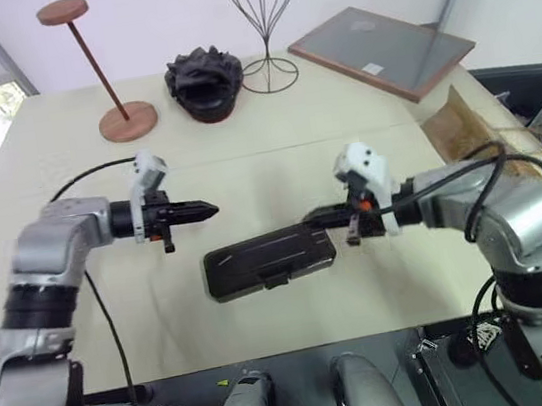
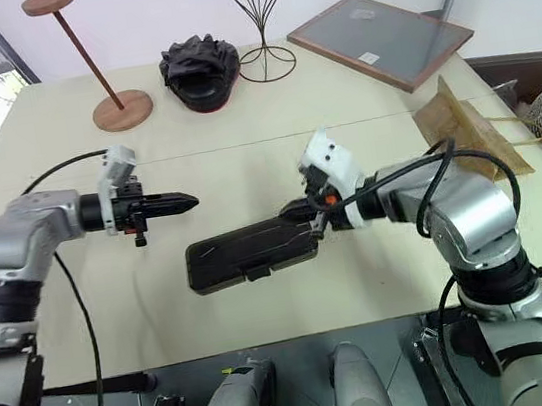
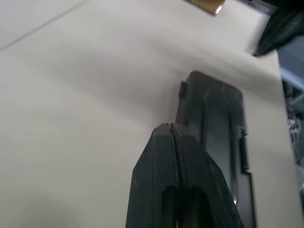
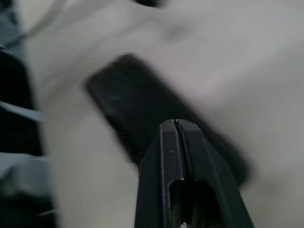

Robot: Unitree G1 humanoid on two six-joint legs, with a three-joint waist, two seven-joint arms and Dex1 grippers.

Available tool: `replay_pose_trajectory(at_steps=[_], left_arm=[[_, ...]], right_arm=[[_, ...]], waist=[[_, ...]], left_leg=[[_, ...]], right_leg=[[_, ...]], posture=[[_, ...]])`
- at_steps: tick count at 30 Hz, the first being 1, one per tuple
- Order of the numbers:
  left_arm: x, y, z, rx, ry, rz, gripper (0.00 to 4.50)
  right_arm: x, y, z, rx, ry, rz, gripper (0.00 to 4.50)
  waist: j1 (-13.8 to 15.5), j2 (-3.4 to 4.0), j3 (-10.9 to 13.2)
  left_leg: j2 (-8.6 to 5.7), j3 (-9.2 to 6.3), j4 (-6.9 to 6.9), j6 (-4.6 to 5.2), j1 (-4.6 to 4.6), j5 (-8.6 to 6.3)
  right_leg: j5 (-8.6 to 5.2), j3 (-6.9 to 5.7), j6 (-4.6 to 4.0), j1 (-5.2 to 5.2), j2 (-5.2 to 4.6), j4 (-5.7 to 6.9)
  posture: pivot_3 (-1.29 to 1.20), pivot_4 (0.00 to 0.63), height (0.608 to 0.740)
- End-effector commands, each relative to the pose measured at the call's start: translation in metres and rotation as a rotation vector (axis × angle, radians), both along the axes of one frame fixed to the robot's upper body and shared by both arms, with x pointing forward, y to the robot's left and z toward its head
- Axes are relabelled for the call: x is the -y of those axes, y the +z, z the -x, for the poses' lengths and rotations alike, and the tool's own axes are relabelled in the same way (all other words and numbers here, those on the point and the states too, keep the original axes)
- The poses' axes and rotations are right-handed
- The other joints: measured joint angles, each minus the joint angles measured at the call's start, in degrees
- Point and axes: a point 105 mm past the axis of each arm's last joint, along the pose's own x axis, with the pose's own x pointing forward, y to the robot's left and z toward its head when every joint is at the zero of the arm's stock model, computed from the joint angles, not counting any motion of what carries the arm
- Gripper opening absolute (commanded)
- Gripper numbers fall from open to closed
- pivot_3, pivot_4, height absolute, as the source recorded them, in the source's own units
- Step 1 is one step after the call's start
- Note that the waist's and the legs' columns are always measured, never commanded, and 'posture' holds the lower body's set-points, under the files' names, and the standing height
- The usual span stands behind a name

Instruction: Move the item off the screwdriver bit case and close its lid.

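- The right hand is pressed together, pinching nothing, and is held at the right end of the screwdriver bit case; contact cannot be told.
- The left hand is pressed together too, hovering above the counter just beyond the case's left end.
- The case lies flat near the counter's front edge, and its lid appears down.
- The item, a brown paper bag, is seen well apart at the counter's right edge, so removal is judged done.
- Lid closing is judged the step in hand; next, a firm downward press near the latch is called for.
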Motion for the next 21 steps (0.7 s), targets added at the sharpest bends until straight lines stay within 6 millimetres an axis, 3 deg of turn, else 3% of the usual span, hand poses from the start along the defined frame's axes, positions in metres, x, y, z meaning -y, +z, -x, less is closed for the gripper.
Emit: replay_pose_trajectory(at_steps=[1, 3, 9, 17, 21], left_arm=[[0.012, -0.01, -0.01, 0.043, -0.063, -0.073, 0.0], [0.024, -0.021, -0.014, 0.05, -0.102, -0.107, 0.0], [0.045, -0.038, -0.023, 0.048, -0.161, -0.138, 0.0], [0.058, -0.05, -0.03, 0.057, -0.191, -0.17, 0.0], [0.063, -0.054, -0.029, 0.06, -0.22, -0.183, 0.0]], right_arm=[[-0.015, -0.014, 0.025, -0.149, 0.038, -0.034, 0.02], [-0.021, -0.031, 0.035, -0.259, 0.04, -0.046, 0.02], [-0.033, -0.061, 0.047, -0.376, 0.01, -0.039, 0.02], [-0.037, -0.096, 0.028, -0.413, -0.288, 0.01, 0.02], [-0.038, -0.104, 0.022, -0.416, -0.409, 0.016, 0.02]], waist=[[0.2, -0.02, 0.0], [0.3, -0.04, 0.0], [0.1, -0.04, 0.0], [-0.1, -0.05, 0.0], [-0.1, -0.05, -0.1]], left_leg=[[0.0, 0.0, 0.01, 0.0, 0.0, 0.0], [-0.01, -0.03, 0.01, 0.0, 0.0, 0.0], [-0.09, -0.01, 0.11, 0.0, -0.13, 0.0], [-0.09, -0.02, 0.1, 0.01, -0.11, 0.0], [-0.09, -0.01, 0.1, 0.01, -0.08, 0.0]], right_leg=[[0.0, 0.01, 0.0, 0.0, 0.0, 0.01], [0.0, -0.01, 0.0, 0.03, 0.0, 0.01], [0.07, -0.01, 0.11, -0.05, -0.11, 0.01], [0.07, -0.01, 0.12, -0.07, -0.09, 0.06], [0.07, -0.01, 0.13, -0.06, -0.08, 0.07]], posture=[[0.0, 0.15, 0.74], [0.0, 0.15, 0.74], [0.0, 0.15, 0.74], [0.0, 0.15, 0.74], [0.0, 0.15, 0.74]])
